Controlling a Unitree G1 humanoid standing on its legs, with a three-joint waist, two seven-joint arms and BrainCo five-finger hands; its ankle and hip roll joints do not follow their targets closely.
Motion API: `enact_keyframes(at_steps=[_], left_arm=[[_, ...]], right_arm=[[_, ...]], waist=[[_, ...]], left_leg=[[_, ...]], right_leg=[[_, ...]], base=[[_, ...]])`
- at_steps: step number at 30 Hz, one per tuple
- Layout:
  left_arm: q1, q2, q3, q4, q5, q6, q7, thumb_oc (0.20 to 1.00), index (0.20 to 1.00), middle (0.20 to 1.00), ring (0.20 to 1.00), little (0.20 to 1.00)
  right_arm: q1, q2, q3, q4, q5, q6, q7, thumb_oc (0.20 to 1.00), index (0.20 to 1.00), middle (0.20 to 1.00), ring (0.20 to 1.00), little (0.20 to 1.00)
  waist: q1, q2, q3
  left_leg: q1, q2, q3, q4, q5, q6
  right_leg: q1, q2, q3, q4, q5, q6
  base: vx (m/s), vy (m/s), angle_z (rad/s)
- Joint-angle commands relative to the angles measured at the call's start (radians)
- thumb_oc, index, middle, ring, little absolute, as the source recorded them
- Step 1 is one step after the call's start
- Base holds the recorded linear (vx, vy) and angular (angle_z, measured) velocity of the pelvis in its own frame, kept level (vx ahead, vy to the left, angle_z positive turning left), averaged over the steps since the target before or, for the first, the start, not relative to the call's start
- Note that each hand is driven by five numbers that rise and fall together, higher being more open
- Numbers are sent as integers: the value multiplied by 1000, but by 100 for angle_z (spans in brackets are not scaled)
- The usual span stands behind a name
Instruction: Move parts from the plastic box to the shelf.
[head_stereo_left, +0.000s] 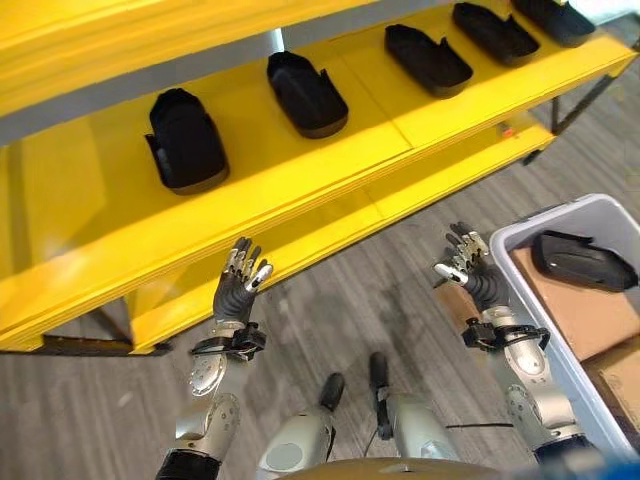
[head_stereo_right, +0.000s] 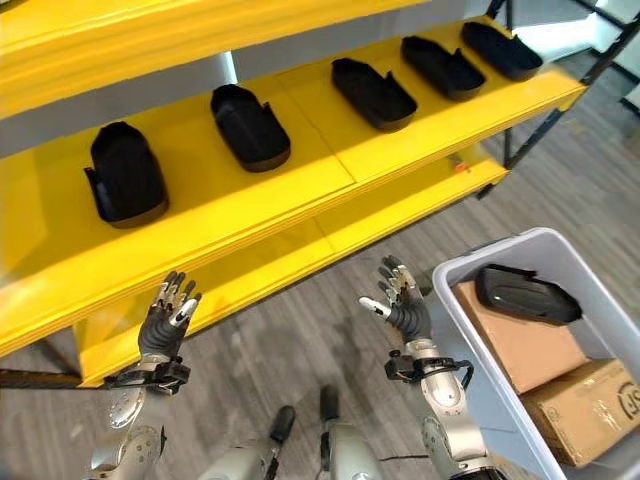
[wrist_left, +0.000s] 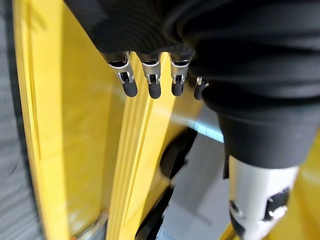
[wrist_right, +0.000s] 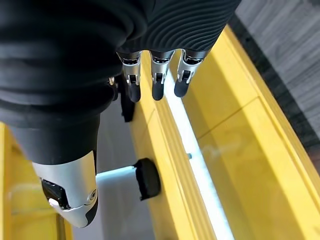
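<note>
Several black moulded parts lie in a row on the yellow shelf (head_stereo_left: 330, 170); the leftmost part (head_stereo_left: 184, 140) sits above my left hand. One more black part (head_stereo_left: 582, 260) rests inside the grey plastic box (head_stereo_left: 522, 236) at the right, on top of a cardboard carton. My left hand (head_stereo_left: 238, 288) is raised in front of the shelf's lower edge, fingers straight and spread, holding nothing. My right hand (head_stereo_left: 470, 265) is raised beside the box's left wall, fingers also straight and empty. In the wrist views the fingers (wrist_left: 150, 82) and fingers (wrist_right: 157, 82) point at the yellow shelf boards.
A lower yellow shelf board (head_stereo_left: 420, 190) runs under the upper one. Cardboard cartons (head_stereo_right: 585, 405) fill the box bottom. Dark shelf legs (head_stereo_left: 575, 100) stand at the far right. Grey wood-pattern floor (head_stereo_left: 350, 300) lies between the shelf and the box.
</note>
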Motion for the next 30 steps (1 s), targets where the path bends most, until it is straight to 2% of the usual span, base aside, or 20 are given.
enact_keyframes(at_steps=[1,2,3,5,9,12,14,15,17,18,19,21,22,23,25,27,30], left_arm=[[40,39,44,-57,18,-48,-10,1000,1000,1000,1000,1000],[42,38,49,-52,14,-49,-1,1000,1000,1000,1000,1000],[42,38,49,-52,14,-49,-1,1000,1000,1000,1000,1000],[32,54,44,-49,25,-43,16,1000,1000,1000,1000,1000],[21,64,34,-45,33,-41,18,1000,1000,1000,1000,1000],[16,75,28,-44,44,-36,27,1000,1000,1000,1000,1000],[14,78,24,-44,49,-35,31,1000,1000,1000,1000,1000],[19,79,25,-50,50,-33,34,1000,1000,1000,1000,1000],[30,80,35,-52,43,-36,39,1000,1000,1000,1000,1000],[33,79,38,-52,36,-38,38,1000,1000,1000,1000,1000],[44,77,51,-57,26,-42,44,1000,1000,1000,1000,1000],[48,66,60,-47,10,-37,44,1000,1000,1000,1000,1000],[52,69,63,-48,29,-39,39,1000,1000,1000,1000,1000],[42,53,59,-32,41,-41,40,1000,1000,1000,1000,1000],[27,31,45,-17,11,-36,38,1000,1000,1000,1000,1000],[21,17,30,-18,1,-32,40,1000,1000,1000,1000,1000],[20,11,8,-17,1,-21,33,1000,1000,1000,1000,1000]], right_arm=[[-15,-14,-2,-59,16,-25,4,1000,1000,1000,1000,1000],[-31,-5,21,-44,16,-13,2,1000,1000,1000,1000,1000],[-32,-5,22,-44,16,-13,2,1000,1000,1000,1000,1000],[-42,11,59,-45,13,0,4,1000,1000,1000,1000,1000],[-35,14,70,-50,11,4,9,1000,1000,1000,1000,1000],[-35,17,85,-54,13,9,17,1000,1000,1000,1000,1000],[-38,18,95,-52,7,12,15,1000,1000,1000,1000,1000],[-39,23,100,-54,9,12,12,1000,1000,1000,1000,1000],[-60,32,112,-36,8,14,3,1000,1000,1000,1000,1000],[-66,31,115,-33,7,15,5,1000,1000,1000,1000,1000],[-88,33,124,-16,-1,16,2,1000,1000,1000,1000,1000],[-103,39,128,-4,-7,21,-4,1000,1000,1000,1000,1000],[-104,37,121,-11,-4,22,-5,1000,1000,1000,1000,1000],[-96,30,104,-17,-10,24,-6,1000,1000,1000,1000,1000],[-96,24,95,-15,-8,18,-17,1000,1000,1000,1000,1000],[-90,18,83,-21,-7,17,-29,1000,1000,1000,1000,1000],[-83,14,66,-16,-9,10,-42,1000,1000,1000,1000,1000]], waist=[[32,11,-59],[34,2,-60],[39,1,-59],[21,-24,-39],[8,-29,-20],[-15,-25,6],[-16,-21,19],[-14,-18,28],[-11,-4,44],[-9,-2,48],[1,11,66],[4,16,73],[4,13,76],[10,-9,61],[3,-12,36],[-3,-2,24],[-13,14,22]], left_leg=[[-55,77,11,-146,125,-73],[-40,85,44,-151,114,-58],[-38,86,49,-152,113,-58],[-32,84,132,-92,57,-18],[-30,79,166,-54,26,-4],[0,77,207,-45,-1,13],[24,77,237,-43,-18,19],[44,76,260,-47,-32,22],[66,104,319,-56,-50,13],[63,111,326,-56,-46,12],[73,146,365,-48,-62,3],[85,167,382,-33,-79,-9],[91,169,386,-29,-86,-15],[94,156,392,-30,-108,-35],[89,161,376,-43,-107,-55],[94,179,361,-51,-107,-70],[112,225,340,-69,-99,-90]], right_leg=[[158,-5,0,-40,-116,32],[154,-9,23,-35,-105,42],[154,-8,27,-35,-105,43],[119,-16,85,23,-93,71],[92,-9,108,86,-97,84],[43,0,109,185,-70,111],[17,-16,68,228,-48,118],[8,-50,32,225,-18,124],[-11,-133,-42,152,47,126],[-17,-142,-50,135,63,126],[-42,-227,-137,57,124,134],[-42,-286,-187,-5,174,149],[-33,-301,-198,-24,192,155],[16,-329,-268,-85,204,175],[19,-318,-258,-95,203,177],[19,-309,-254,-72,175,171],[19,-288,-268,-17,96,156]], base=[[41,200,-79],[33,149,-114],[19,226,-110],[-15,265,-98],[-5,160,-79],[18,142,-55],[51,122,-52],[59,93,-51],[30,17,-93],[58,-68,-133],[89,-110,-119],[139,-131,-118],[214,-209,-75],[233,-233,-35],[263,-250,36],[244,-191,70],[213,-207,23]])
